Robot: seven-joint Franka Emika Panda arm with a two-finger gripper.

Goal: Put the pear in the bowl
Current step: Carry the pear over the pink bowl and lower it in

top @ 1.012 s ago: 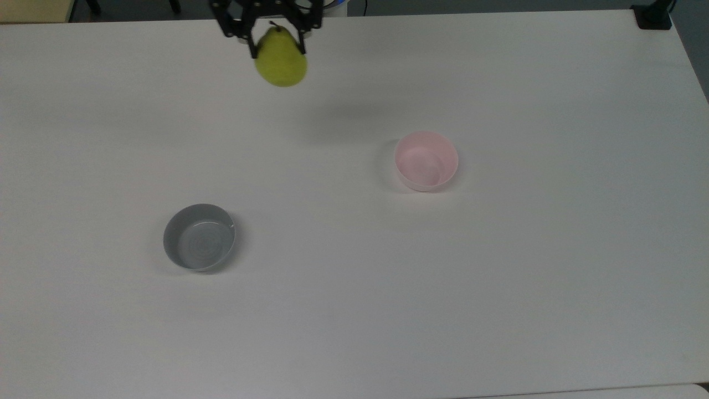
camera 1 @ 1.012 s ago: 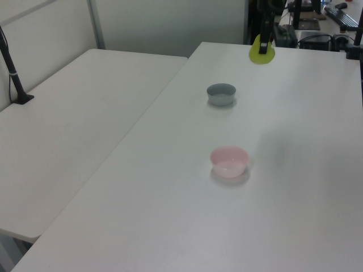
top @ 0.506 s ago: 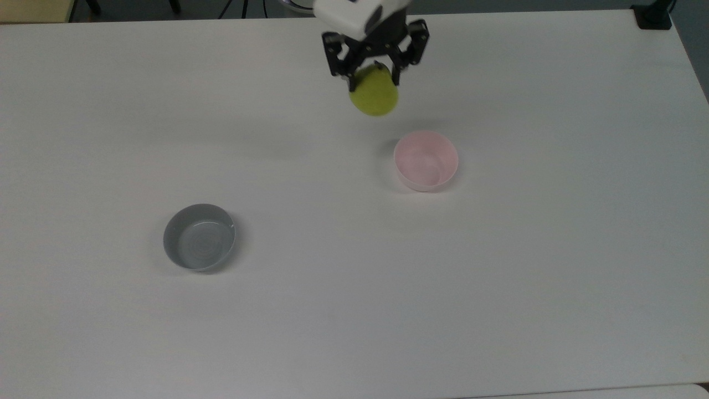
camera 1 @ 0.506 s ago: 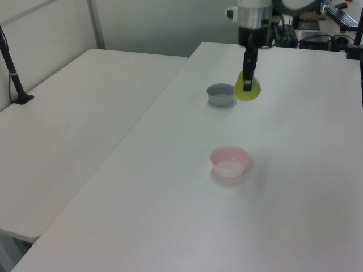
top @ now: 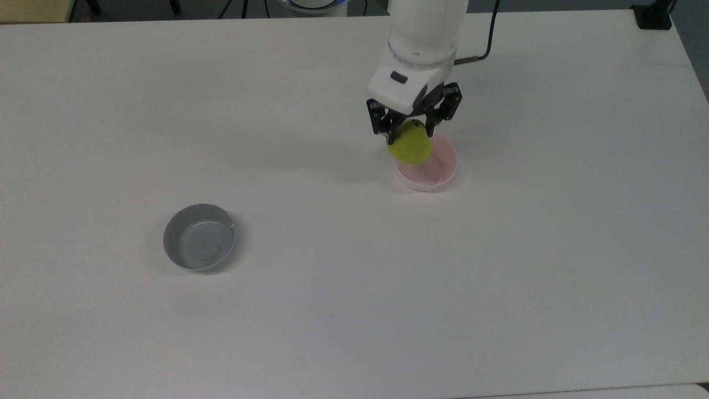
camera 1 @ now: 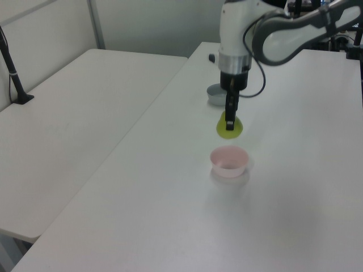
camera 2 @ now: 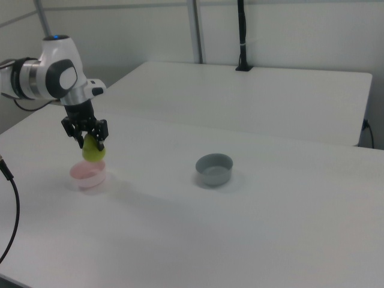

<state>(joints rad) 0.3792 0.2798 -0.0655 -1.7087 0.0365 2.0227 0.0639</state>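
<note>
The jaws of the gripper (top: pixel 409 133) clench the pear (top: pixel 410 146) near its top, holding it in the air with its round end hanging down. Just beneath the jaws sits the pink bowl (top: pixel 440 176) on the white table (top: pixel 354 310). A grey bowl (top: pixel 176 238) stands well apart from them.

Even, diffuse overhead light; soft shadow on the table (top: pixel 332 310) left of the bowl (top: pixel 443 176) in the top view; mild softness throughout.
</note>
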